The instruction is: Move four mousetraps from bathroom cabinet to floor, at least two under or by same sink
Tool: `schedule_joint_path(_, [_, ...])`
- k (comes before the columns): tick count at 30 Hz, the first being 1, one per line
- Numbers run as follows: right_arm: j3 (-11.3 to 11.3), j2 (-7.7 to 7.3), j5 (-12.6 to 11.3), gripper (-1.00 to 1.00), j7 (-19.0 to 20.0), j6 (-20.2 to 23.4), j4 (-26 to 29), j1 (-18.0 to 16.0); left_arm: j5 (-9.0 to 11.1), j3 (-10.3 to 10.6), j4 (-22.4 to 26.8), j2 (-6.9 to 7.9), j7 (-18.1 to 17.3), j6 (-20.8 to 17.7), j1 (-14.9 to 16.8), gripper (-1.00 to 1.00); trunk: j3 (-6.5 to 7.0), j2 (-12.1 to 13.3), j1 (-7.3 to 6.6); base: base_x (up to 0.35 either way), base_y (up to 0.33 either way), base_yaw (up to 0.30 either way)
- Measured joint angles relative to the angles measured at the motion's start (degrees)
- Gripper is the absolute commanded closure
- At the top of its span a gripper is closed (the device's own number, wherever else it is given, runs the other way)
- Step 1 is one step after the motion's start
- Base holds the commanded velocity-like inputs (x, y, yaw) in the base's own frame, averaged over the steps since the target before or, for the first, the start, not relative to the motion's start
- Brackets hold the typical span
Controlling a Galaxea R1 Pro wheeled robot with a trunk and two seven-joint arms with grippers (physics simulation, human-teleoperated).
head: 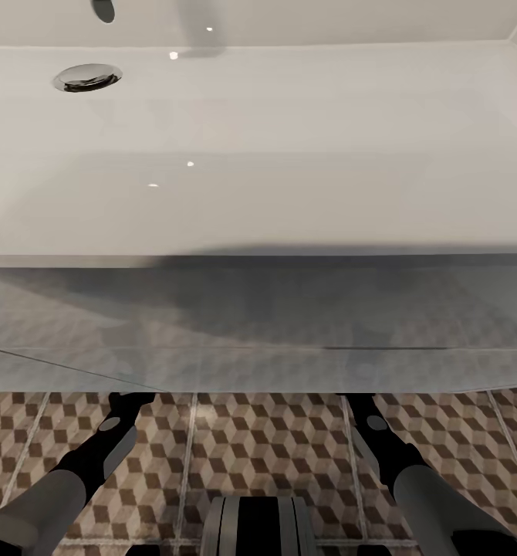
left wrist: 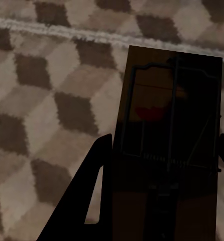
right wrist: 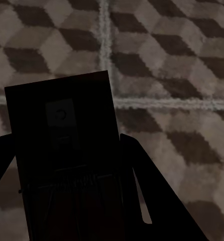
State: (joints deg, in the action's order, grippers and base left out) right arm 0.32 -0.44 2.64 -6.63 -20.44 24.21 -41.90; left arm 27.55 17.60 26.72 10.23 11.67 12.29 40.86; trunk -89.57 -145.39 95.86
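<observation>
In the left wrist view a dark tan mousetrap (left wrist: 167,130) with wire parts and a red spot sits between the two fingers of my left gripper (left wrist: 164,165), which is shut on it. My right gripper (right wrist: 67,170) is shut on a second mousetrap (right wrist: 62,135). Both traps hang close over the cube-pattern bathroom floor (head: 266,448); I cannot tell whether they touch it. In the head view both arms reach down toward the foot of the white sink (head: 258,154), left gripper (head: 127,403) and right gripper (head: 360,403) partly hidden by its front edge. The cabinet is out of view.
The sink basin has a chrome drain (head: 87,77) at the far left and a grey vanity front (head: 258,324) below its rim. My own base (head: 258,525) shows at the bottom middle between the arms. Pale grout lines (left wrist: 67,31) cross the tiles.
</observation>
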Motion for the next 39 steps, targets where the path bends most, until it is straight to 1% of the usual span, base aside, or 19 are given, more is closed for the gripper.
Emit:
schedule_joint_path(19, [0.0, 0.00, 0.0, 1.00, 0.0, 0.0, -0.1, 0.0, 0.1, 0.0, 0.0, -0.01, 0.0, 0.1, 0.0, 1.00, 0.00, 0.0, 0.00, 0.000, 0.000, 0.000])
schedule_joint_path(20, [0.0, 0.00, 0.0, 1.00, 0.0, 0.0, -0.1, 0.0, 0.1, 0.0, 0.0, -0.01, 0.0, 0.1, 0.0, -1.00, 0.00, 0.0, 0.00, 0.000, 0.000, 0.000])
schedule_joint_path(39, [0.0, 0.00, 0.0, 1.00, 0.0, 0.0, -0.1, 0.0, -0.1, -0.1, 0.0, -0.01, 0.2, 0.3, 0.0, -1.00, 0.00, 0.0, 0.00, 0.000, 0.000, 0.000])
